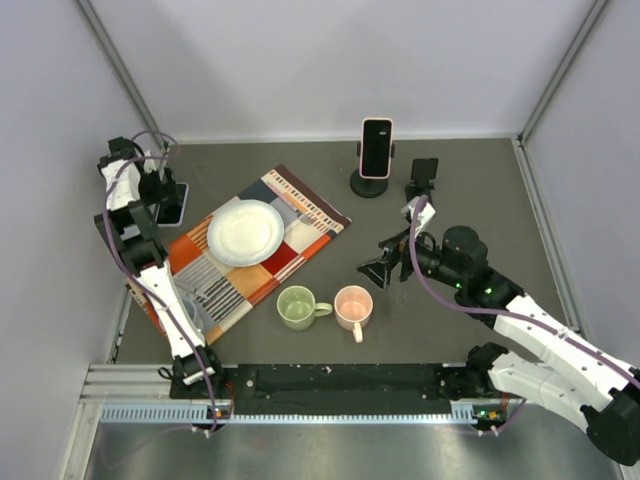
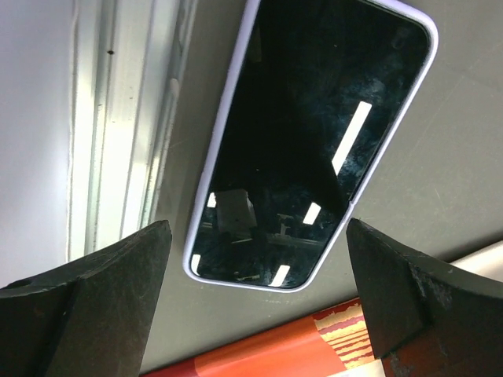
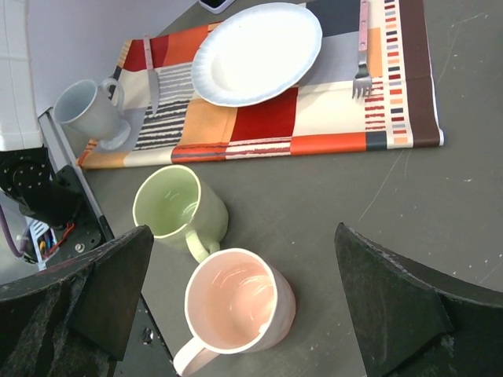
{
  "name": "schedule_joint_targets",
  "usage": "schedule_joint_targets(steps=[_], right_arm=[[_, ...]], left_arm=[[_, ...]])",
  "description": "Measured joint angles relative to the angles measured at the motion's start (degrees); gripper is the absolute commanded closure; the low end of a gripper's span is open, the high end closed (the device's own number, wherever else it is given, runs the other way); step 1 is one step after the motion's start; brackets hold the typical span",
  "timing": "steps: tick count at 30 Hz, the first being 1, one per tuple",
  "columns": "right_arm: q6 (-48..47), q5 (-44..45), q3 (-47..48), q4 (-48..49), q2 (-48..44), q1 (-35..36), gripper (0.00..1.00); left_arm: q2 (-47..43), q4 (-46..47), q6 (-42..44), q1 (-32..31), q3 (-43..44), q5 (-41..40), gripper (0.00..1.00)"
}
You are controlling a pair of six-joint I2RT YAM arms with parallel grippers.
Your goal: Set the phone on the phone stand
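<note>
Phone (image 2: 310, 141) lies flat on the tabletop (image 2: 440, 181) by the far-left wall, with the left fingers (image 2: 118, 290) spread wide either side of its near end. Stand (image 1: 423, 180) sits well apart, across the tabletop. Right fingers (image 3: 393, 298) gape above green mug (image 3: 177, 208) and pink mug (image 3: 236, 306), both seemingly empty.

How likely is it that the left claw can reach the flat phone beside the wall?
Probably yes: the left claw hangs open directly over the phone, with nothing lying between them.
</note>
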Motion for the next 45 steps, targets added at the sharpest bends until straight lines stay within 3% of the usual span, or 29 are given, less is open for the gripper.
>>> schedule_joint_targets(steps=[7, 15, 20, 22, 25, 28, 32, 36, 39, 41, 43, 45], right_arm=[[0.0, -0.4, 0.0, 0.2, 0.0, 0.0, 0.01], [0.0, -0.6, -0.3, 0.3, 0.0, 0.0, 0.01], [0.0, -0.7, -0.3, 0.3, 0.0, 0.0, 0.01], [0.0, -0.8, -0.3, 0.3, 0.0, 0.0, 0.01], [0.0, -0.8, -0.3, 0.3, 0.0, 0.0, 0.01], [0.0, -0.8, -0.3, 0.3, 0.0, 0.0, 0.01], [0.0, -0.8, -0.3, 0.3, 0.0, 0.0, 0.01], [0.0, -0.8, -0.3, 0.3, 0.0, 0.0, 0.01], [0.1, -0.8, -0.3, 0.3, 0.0, 0.0, 0.01], [0.0, -0.8, -0.3, 0.3, 0.0, 0.0, 0.01], [0.0, -0.8, -0.3, 0.3, 0.0, 0.0, 0.01], [0.0, -0.8, -0.3, 0.3, 0.0, 0.0, 0.01]], left_arm=[[0.0, 0.9, 0.2, -0.2, -2.0, 1.8, 0.09], [-1.2, 2.8, 0.4, -0.4, -5.0, 1.9, 0.02], [-1.3, 2.9, 0.5, -1.7, -5.3, -1.1, 0.03], [-1.3, 2.8, 0.4, -2.7, -5.4, -3.4, 0.06], [-1.3, 2.2, -0.1, -4.3, -5.4, -6.3, 0.18], [-1.3, 1.6, -0.6, -5.3, -5.2, -8.8, 0.20], [-1.3, 1.6, -0.9, -6.1, -5.3, -11.0, 0.30], [-2.3, 2.2, -2.1, -6.5, -7.0, -12.1, 0.51], [-4.0, 3.0, -2.8, -6.5, -10.0, -12.5, 0.53], [-5.5, 3.1, -3.3, -6.5, -12.6, -12.1, 0.44], [-6.3, 2.9, -3.4, -6.5, -14.1, -11.6, 0.15], [-6.6, 2.8, -3.5, -6.5, -14.5, -11.5, 0.05]])
